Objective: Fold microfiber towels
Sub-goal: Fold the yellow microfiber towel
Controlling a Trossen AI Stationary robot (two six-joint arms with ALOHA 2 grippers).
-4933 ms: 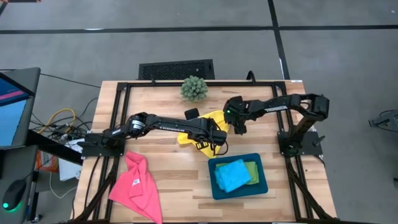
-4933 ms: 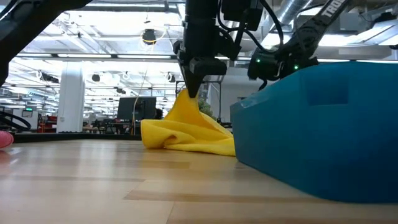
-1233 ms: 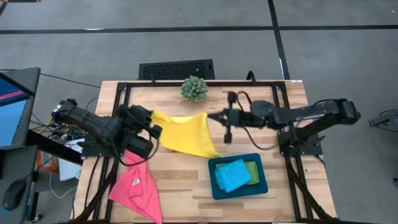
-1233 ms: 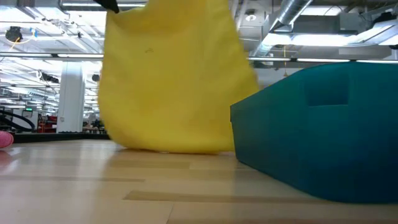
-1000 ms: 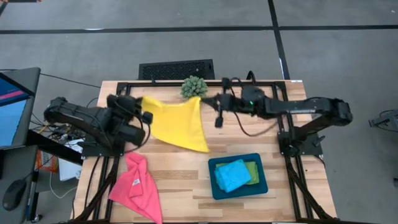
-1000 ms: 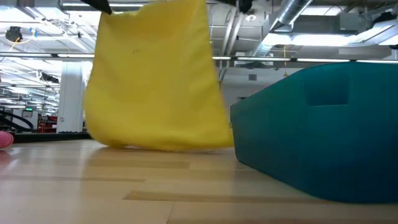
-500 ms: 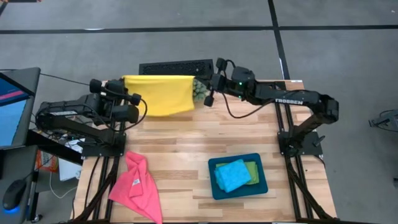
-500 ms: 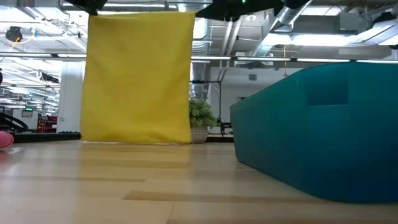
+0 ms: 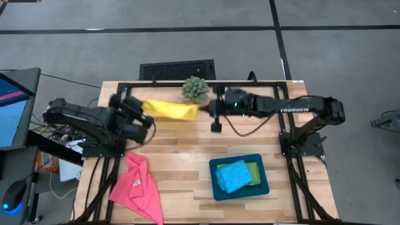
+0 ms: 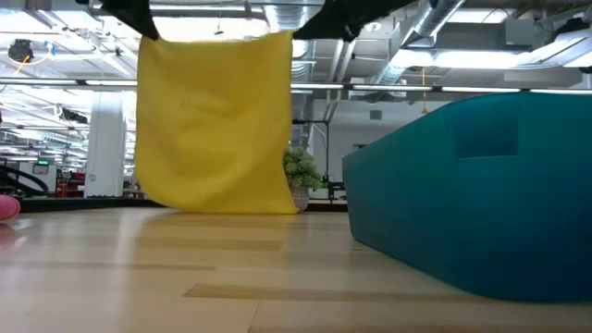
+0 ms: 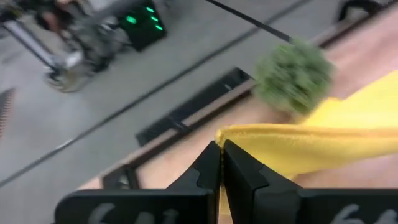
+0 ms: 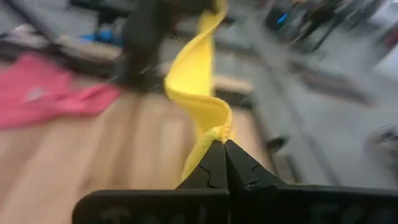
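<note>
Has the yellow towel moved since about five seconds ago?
Yes. The yellow towel moved from beside the teal tray toward the spiky plant, hanging spread.

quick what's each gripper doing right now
left gripper: shut on the yellow towel
right gripper: shut on the yellow towel's other corner

table: light wood top (image 9: pixel 187 156), black frame rails along its sides
tray: dark teal, rectangular (image 9: pixel 240 190), on the table's near right part; large at right in low view (image 10: pixel 481 203)
plant: spiky green ball (image 9: pixel 195 89) at the far edge, middle
vent: black grille (image 9: pixel 177 69) on grey floor behind table
monitor: lit screen (image 9: pixel 12 106) at left
cables: tangle (image 9: pixel 59 122) by table's left side
</note>
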